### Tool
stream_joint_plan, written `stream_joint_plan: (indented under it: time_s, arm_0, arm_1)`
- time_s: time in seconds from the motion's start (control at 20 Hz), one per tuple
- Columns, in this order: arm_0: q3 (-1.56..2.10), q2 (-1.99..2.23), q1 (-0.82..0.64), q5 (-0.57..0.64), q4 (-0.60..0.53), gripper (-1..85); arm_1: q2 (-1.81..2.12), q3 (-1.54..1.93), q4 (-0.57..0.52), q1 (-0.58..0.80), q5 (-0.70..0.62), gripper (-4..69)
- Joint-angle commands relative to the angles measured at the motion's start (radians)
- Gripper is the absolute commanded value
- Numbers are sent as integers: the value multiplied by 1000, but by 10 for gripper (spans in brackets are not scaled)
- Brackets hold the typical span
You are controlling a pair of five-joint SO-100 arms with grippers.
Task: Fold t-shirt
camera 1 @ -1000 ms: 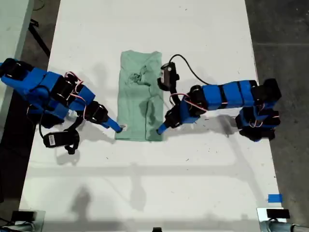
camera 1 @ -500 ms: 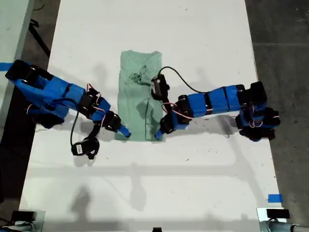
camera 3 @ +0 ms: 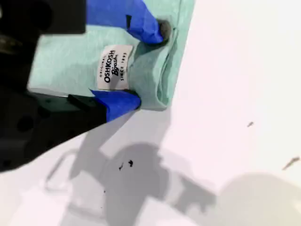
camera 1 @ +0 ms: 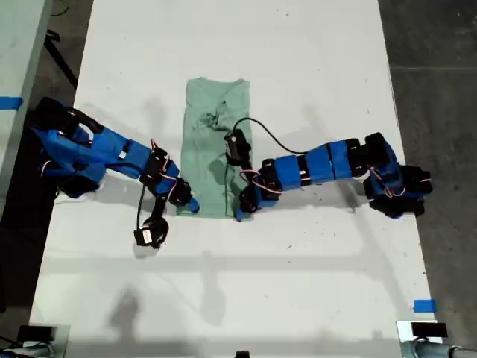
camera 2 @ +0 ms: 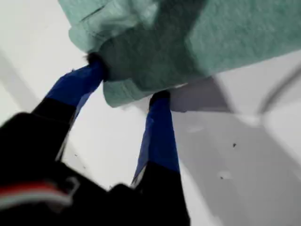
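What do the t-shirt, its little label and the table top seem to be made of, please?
The t-shirt looks like soft, matte knit cloth, probably cotton: it creases and bunches at its folded edges. The label appears to be white woven or printed fabric with dark lettering. The table looks like a smooth, hard white surface, perhaps laminate or painted board; it shows soft shadows and small specks.

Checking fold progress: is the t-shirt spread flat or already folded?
Folded: the t-shirt lies as a narrow strip, sleeves tucked in, with layered edges at its near corners.
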Motion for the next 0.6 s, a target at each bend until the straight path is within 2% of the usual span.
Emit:
stream_joint_plan:
  time_s: [0.0, 0.05, 0.1, 0.2, 0.55]
  arm_0:
    - [-84, -55, -23, -23, 60, 180]
    - [-130, -94, -20, -23, 100, 159]
    - [-181, -130, -18, -26, 152, 126]
    - [-253, -179, -12, -23, 212, 0]
    - [-626, -299, 135, 61, 476, 0]
  arm_1:
    - [-37, -112, -15, 12, 31, 195]
    - [-54, -123, -9, 11, 46, 121]
    - [-72, -144, 15, 11, 77, 1]
    - [-84, -160, 41, 6, 87, -12]
    - [-9, -256, 193, -84, 106, -12]
